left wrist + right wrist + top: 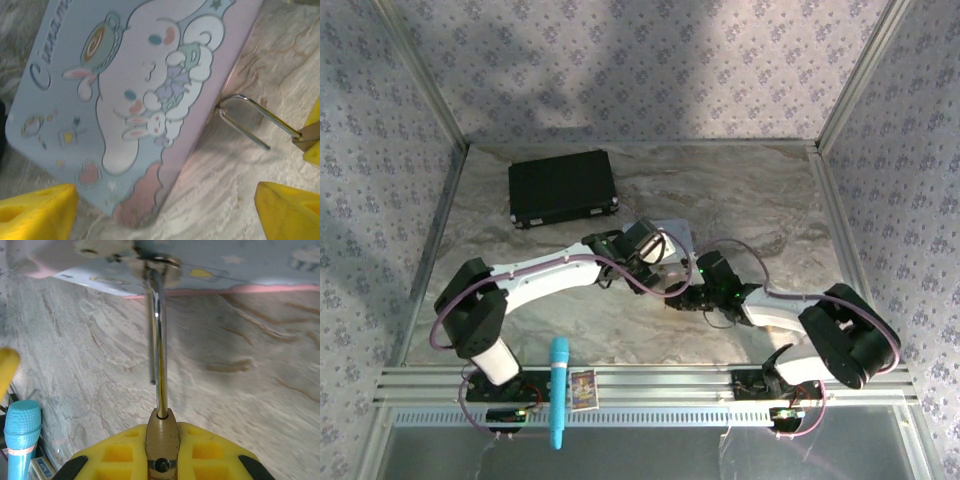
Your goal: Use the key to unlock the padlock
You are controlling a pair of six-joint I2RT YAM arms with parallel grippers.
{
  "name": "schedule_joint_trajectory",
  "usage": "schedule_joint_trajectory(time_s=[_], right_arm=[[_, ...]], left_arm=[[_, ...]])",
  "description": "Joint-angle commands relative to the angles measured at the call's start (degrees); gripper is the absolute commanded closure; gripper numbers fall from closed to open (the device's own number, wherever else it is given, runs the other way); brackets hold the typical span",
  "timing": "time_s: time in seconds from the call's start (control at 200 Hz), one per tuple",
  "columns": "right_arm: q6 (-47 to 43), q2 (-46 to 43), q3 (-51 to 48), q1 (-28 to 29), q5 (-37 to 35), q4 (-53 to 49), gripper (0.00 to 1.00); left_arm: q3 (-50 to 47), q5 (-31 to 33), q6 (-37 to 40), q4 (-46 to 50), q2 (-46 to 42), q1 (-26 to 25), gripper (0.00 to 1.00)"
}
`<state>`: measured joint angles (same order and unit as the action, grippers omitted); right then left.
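The brass padlock [162, 440] is pinched between the yellow pads of my right gripper [162, 460], which is shut on its body. Its thin shackle [159, 340] stands open: one leg stays in the body and the free leg ends in the air. The shackle's bend hooks through the clasp [156, 262] of the pastel tin [125, 100]. In the left wrist view the shackle [250, 116] runs from the tin's edge to the padlock [306, 136] at the right border. My left gripper [165, 220] is open, with the tin's near corner between its fingers [35, 210]. The key is hidden.
A black case [563, 188] lies at the back left of the marble table [760, 200]. A blue microphone and a small card [582, 388] rest on the front rail. Both arms meet mid-table, by the tin [668, 232].
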<state>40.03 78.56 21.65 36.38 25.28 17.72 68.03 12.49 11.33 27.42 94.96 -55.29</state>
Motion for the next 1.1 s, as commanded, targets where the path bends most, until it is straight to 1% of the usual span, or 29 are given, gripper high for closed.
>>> schedule_joint_trajectory(time_s=[0.0, 0.04, 0.105, 0.22, 0.295, 0.42, 0.49, 0.645, 0.74, 0.884, 0.934, 1.094], right_arm=[[-0.15, -1.33, -1.95, -1.55, 3.12, -2.28, 0.96], [-0.35, -1.33, -2.19, -2.07, 3.13, -2.41, 0.96], [-0.01, -0.86, -3.09, -3.09, 3.54, -0.81, 0.97], [0.98, 2.28, -3.81, -3.94, 3.91, 4.95, 0.98], [1.81, 3.34, -3.98, -4.16, 3.49, 7.03, 0.98], [5.06, 1.97, -5.87, -4.14, 0.53, 11.22, 1.00], [7.21, 1.05, -6.43, -3.24, -1.50, 13.41, 1.00], [10.51, -2.39, -7.16, -1.50, -8.04, 13.80, 1.00], [11.81, -4.15, -6.92, -0.97, -11.49, 13.32, 1.00], [13.74, -4.12, -5.90, -0.88, -12.64, 15.09, 1.00], [14.14, -3.60, -5.40, -0.67, -12.76, 15.64, 1.00], [16.21, -1.42, -5.21, -0.39, -15.72, 18.94, 1.00]], left_arm=[[2.15, -2.66, 5.90, -0.78, 2.42, -0.54, 0.16], [1.66, -2.40, 5.89, -0.80, 2.93, -0.95, 0.19], [0.92, -0.05, 6.07, -0.72, 3.75, -2.49, 0.23], [0.04, 3.18, 5.05, -0.80, 5.51, -4.33, 0.30], [-0.16, 5.23, 3.93, -0.22, 6.89, -5.07, 0.39], [-0.22, 9.20, 0.57, 2.23, 8.94, -6.21, 0.53], [-1.23, 9.33, -1.16, 2.13, 9.58, -6.97, 0.54], [-3.80, 9.01, -3.83, 1.43, 10.53, -7.40, 0.60], [-5.20, 8.57, -4.97, 0.37, 10.25, -7.47, 0.60], [-5.74, 8.28, -5.49, -0.07, 11.20, -7.89, 0.61], [-5.81, 8.30, -5.83, -0.33, 11.54, -8.13, 0.63], [-6.10, 6.91, -7.71, -1.12, 12.09, -8.42, 0.64]])
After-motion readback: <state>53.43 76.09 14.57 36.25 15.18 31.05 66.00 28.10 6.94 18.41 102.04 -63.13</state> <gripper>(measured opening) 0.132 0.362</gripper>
